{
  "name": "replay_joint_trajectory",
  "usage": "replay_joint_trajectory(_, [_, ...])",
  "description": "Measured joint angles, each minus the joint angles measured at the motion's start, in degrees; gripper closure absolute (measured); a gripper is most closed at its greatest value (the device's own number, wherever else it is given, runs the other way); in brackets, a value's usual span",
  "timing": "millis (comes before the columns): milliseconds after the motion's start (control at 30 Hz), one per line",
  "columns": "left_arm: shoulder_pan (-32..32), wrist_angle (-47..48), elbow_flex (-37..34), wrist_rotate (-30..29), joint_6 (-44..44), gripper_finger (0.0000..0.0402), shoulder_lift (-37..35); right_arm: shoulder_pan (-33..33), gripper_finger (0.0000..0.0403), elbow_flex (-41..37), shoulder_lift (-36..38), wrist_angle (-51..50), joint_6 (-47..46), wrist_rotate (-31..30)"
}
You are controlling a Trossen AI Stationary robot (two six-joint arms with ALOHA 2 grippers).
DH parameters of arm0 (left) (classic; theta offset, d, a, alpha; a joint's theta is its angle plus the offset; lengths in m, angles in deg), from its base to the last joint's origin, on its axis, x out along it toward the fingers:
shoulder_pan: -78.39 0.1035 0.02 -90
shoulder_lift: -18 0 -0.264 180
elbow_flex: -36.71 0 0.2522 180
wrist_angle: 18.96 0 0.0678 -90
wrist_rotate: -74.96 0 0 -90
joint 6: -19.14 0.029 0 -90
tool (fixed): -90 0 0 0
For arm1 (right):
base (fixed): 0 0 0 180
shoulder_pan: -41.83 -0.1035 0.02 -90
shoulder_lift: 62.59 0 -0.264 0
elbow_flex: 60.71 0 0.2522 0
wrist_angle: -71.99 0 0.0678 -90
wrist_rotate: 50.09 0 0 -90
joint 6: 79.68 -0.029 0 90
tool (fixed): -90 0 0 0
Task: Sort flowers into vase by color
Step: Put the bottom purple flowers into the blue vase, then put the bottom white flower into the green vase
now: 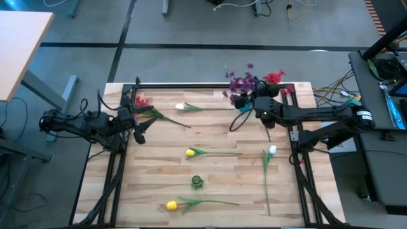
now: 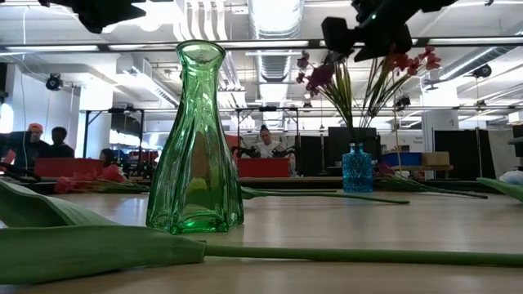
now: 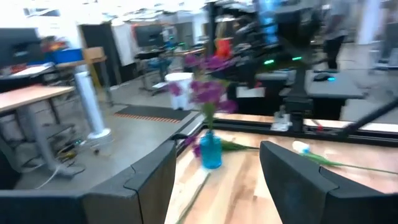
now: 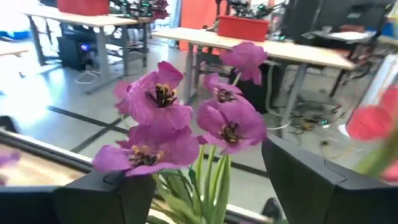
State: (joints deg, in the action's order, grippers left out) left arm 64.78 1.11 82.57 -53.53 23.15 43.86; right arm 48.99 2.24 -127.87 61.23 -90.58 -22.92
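At the far left of the tabletop (image 1: pixel 159 191) we see the left end effector (image 1: pixel 137 132), hanging above the left edge with its fingers (image 3: pixel 146 180) spread apart and nothing between them. Just beside it lies a red flower (image 1: pixel 142 101), its stem running toward the middle of the boards. Moving right, a white bud (image 1: pixel 180 107) lies near the far edge, and a yellow bud (image 1: pixel 189 152) lies at the middle. A second yellow bud (image 1: pixel 171 205) rests near the front edge. Between these two yellow buds stands the green glass vase (image 1: pixel 197 182), upright and holding no flowers.

Farther right, at the far edge, a small blue vase (image 2: pixel 356 168) holds purple flowers (image 1: pixel 240 81) and red flowers (image 1: pixel 274 78), both bunches standing upright in it. The right end effector (image 1: pixel 245 100) is right at this vase. Its fingers (image 4: pixel 311 180) are parted on either side of the purple stems, and the wrist view shows the blooms close in front of them. We cannot tell whether the fingers touch the stems. Last on the right, another white bud (image 1: pixel 272 150) lies near the right edge, its stem pointing toward the front.
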Motion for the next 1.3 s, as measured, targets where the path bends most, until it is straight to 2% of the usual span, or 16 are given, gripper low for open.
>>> replay_joint_trajectory(167, [0.02, 1.24, 0.0, -2.83, -2.38, 0.0185, 1.76, -4.29, 0.0136, 0.04, 3.32, -4.03, -3.27, 5.24])
replay_joint_trajectory(533, [0.01, 1.2, 0.73, -2.85, -5.83, 0.0185, 6.64, -8.51, 0.0157, 0.07, 10.44, -9.69, -16.16, 29.89])
replay_joint_trajectory(700, [-0.09, 2.37, 3.22, -2.87, -7.7, 0.0185, 8.24, -8.42, 0.0163, 0.1, 14.95, -17.44, -23.09, 33.1])
replay_joint_trajectory(833, [-0.07, 4.55, 5.18, -2.89, -8.22, 0.0185, 9.77, -8.42, 0.0163, 2.06, 17.36, -28.5, -29.29, 34.94])
replay_joint_trajectory(1067, [-0.07, 6.19, 7.84, -2.91, -8.2, 0.0185, 13.07, -8.42, 0.0167, 8.66, 17.51, -46.14, -38.12, 43.08])
replay_joint_trajectory(1200, [-0.07, 6.8, 8.61, -2.89, -8.2, 0.0185, 14.76, -9.08, 0.0168, 10.22, 15.55, -47.55, -41.67, 52.31])
replay_joint_trajectory(1300, [-0.07, 6.92, 9.18, -2.89, -8.2, 0.0185, 15.67, -10.23, 0.0168, 11.66, 12.73, -48.38, -43.11, 56.31])
